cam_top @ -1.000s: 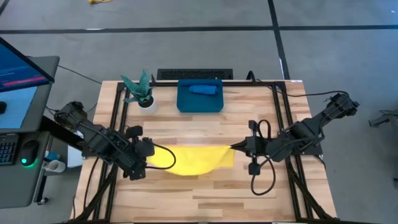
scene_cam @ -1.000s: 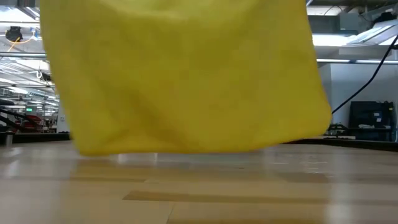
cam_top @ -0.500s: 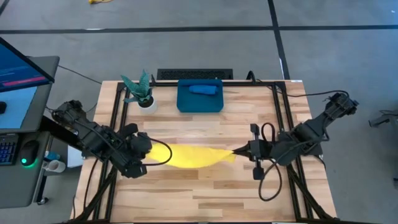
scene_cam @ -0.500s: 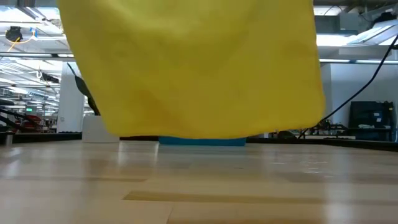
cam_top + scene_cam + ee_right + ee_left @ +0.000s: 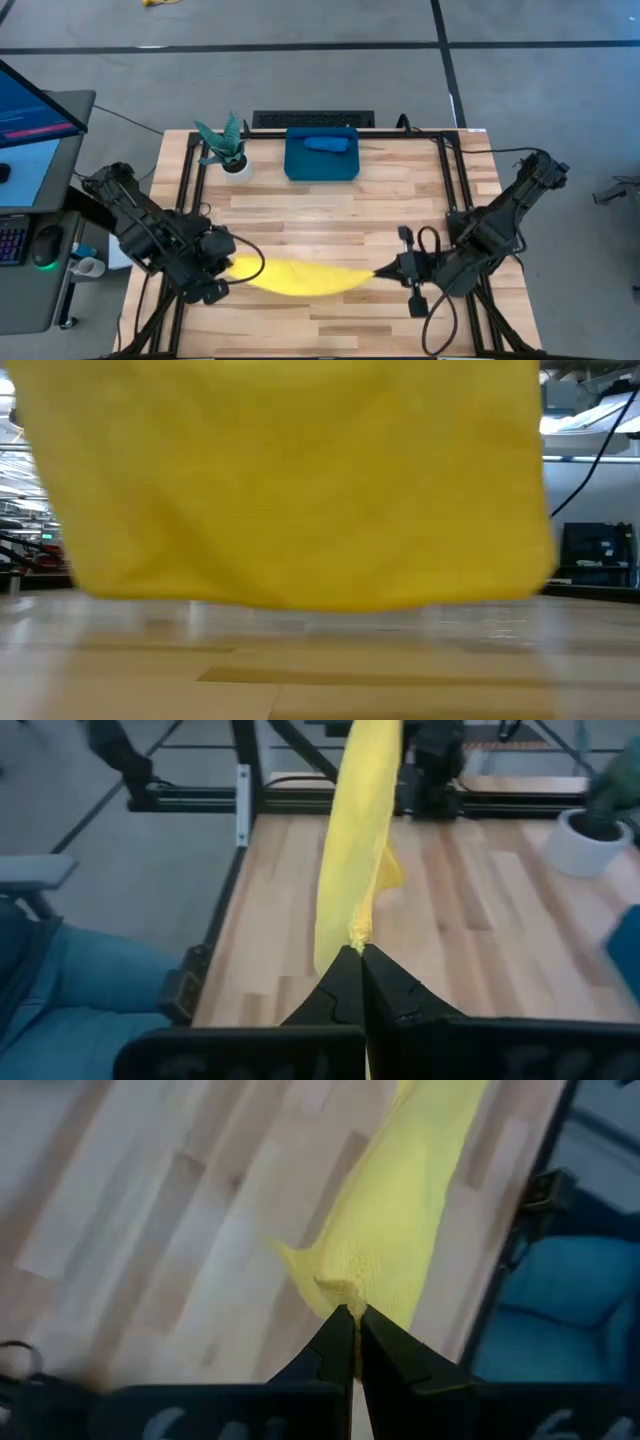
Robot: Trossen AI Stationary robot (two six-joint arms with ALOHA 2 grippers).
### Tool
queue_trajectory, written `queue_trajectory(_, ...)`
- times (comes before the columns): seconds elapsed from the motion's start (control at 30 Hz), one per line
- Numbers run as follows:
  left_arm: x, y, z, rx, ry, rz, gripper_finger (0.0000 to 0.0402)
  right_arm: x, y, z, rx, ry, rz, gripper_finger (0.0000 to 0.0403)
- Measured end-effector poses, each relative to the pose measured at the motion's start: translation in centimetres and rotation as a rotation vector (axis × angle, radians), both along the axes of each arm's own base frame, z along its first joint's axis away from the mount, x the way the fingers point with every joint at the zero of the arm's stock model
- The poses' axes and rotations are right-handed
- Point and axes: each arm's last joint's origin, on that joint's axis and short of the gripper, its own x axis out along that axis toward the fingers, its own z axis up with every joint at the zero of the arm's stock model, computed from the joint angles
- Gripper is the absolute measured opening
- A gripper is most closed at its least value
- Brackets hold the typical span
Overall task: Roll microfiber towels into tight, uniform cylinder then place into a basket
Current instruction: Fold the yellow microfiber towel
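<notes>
Yellow microfiber towel (image 5: pixel 300 279), a bright soft cloth, is hanging stretched between the two grippers above the near half of the pale wooden slatted table (image 5: pixel 330 205), its lower edge hovering just clear of the boards in the low view (image 5: pixel 300 480). Shallow rectangular teal-blue plastic basket (image 5: pixel 322 154) is sitting at the far edge of the table, well apart from the stretched cloth, and is holding a rolled medium-blue microfiber towel (image 5: pixel 326 143). Just beside the basket, a small white plant pot (image 5: pixel 237 167) with a spiky green plant is standing upright. The left gripper (image 5: pixel 226 272) is clamping one end of the yellow towel, its dark fingers (image 5: pixel 335 1342) pressing together on a pinch of fabric. The right gripper (image 5: pixel 381 270) is pinching the opposite end in the same way, fingers (image 5: pixel 345 975) closing tightly on the cloth.
</notes>
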Motion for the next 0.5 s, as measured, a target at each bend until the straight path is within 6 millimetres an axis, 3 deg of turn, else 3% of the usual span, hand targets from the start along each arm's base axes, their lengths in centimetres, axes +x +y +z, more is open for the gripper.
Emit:
queue_trajectory(0.2, -0.3, -1.5, -0.1, -0.068, -0.029, 0.025, 0.0, -0.3, 2.0, 0.0, 0.014, -0.037, 0.046, 0.0006)
queue_trajectory(0.5, -0.5, -3.5, -0.8, -0.112, -0.008, 0.007, 0.0, -1.3, 3.2, 0.6, 0.059, -0.1, 0.055, 0.0005)
